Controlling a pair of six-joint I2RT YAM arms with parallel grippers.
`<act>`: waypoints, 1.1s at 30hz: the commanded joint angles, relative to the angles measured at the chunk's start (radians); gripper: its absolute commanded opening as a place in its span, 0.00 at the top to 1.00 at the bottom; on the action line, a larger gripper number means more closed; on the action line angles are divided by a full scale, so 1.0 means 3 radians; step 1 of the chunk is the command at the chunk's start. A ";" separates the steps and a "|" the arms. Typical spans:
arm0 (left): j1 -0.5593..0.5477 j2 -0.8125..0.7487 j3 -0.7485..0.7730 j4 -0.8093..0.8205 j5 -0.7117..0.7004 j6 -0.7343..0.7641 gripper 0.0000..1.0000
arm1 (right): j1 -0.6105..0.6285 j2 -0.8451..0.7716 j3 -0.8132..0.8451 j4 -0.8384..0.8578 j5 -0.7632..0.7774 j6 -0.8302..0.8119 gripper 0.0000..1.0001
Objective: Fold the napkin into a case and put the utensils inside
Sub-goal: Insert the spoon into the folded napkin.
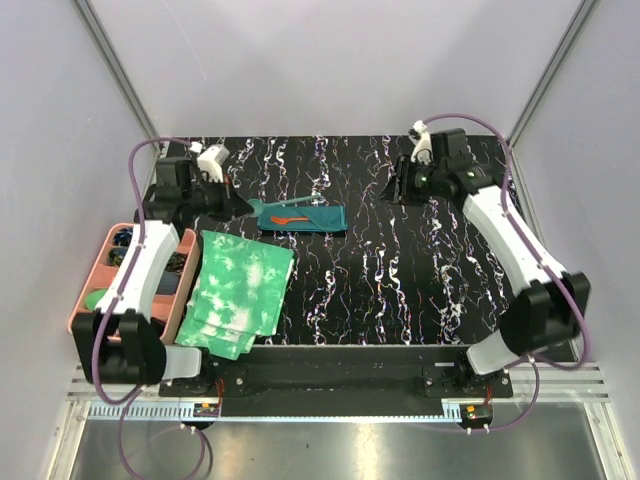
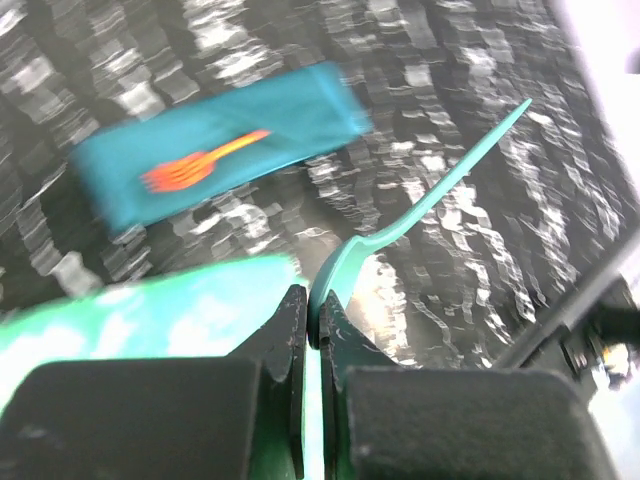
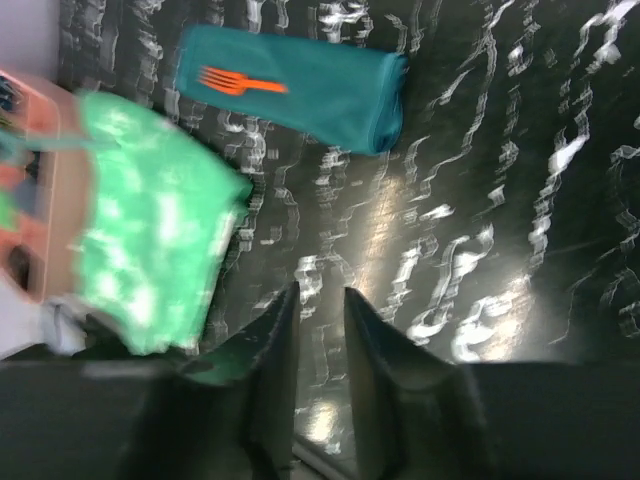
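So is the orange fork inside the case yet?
Partly. The orange fork lies partly tucked into the folded teal case, tines and part of the handle visible.

Left gripper (image 2: 318,308) pinched tight on spoon (image 2: 430,195). Right gripper (image 3: 320,300) extended far-right, fingers slightly apart, empty.

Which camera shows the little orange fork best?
The right wrist view: the orange fork lies sharp on the teal case, tines plain to see. The left wrist view shows it larger but smeared by blur. The top view shows only a tiny orange sliver.
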 commanded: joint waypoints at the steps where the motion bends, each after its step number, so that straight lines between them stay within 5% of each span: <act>1: 0.0204 0.0598 0.0561 -0.0373 -0.0233 0.0008 1.00 | 0.0185 0.0649 0.0497 -0.0285 0.0466 -0.0603 0.79; 9: 0.0251 0.1361 0.1150 -0.0588 -0.0568 0.0111 1.00 | 0.0523 0.1555 0.1010 -0.0177 0.0461 -0.0614 0.99; 15: 0.0251 0.1597 0.1467 -0.0864 -0.1101 0.0269 1.00 | 0.0666 0.2005 0.1245 -0.0014 0.0420 -0.0563 1.00; 33: 0.0251 0.2006 0.1733 -0.1048 -0.1046 0.0351 1.00 | 0.0687 0.2491 0.1435 0.0012 0.0563 -0.0649 1.00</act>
